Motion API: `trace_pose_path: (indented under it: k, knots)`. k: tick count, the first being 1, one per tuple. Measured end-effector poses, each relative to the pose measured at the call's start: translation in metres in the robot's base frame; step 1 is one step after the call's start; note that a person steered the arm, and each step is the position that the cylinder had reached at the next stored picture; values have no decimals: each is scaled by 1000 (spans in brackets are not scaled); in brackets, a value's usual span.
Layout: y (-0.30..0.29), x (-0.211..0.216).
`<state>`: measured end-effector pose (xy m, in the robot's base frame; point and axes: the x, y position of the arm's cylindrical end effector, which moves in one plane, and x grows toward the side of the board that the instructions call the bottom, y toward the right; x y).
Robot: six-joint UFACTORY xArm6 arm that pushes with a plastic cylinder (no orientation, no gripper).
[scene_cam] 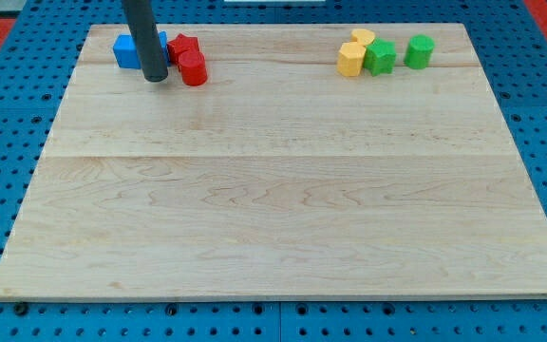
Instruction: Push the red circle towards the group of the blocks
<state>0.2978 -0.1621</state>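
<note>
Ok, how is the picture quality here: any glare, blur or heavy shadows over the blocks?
Camera view: even, soft light; a faint sheen on the wooden board but no blown-out glare. Blocks look fairly sharp, shadows short. The rod hides part of the blue blocks; my tip sits just at the view's left of the red circle.

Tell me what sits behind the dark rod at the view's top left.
Behind the rod, two blue blocks show, one on each side of it; the right one is partly covered. My tip rests just left of the red circle, with another red block beyond.
</note>
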Motion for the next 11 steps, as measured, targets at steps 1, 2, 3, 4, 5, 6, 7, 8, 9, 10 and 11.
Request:
trace_pose_path:
  k: [1,2,3,4,5,6,7,8,9,10,11]
  knots:
    - [35,-5]
    - [120,-5]
    - [148,1]
    - [150,1]
    - [157,-6]
    - [157,-7]
    - [157,-18]
    - [177,-23]
    - [200,-29]
    - [203,-29]
    - [203,-29]
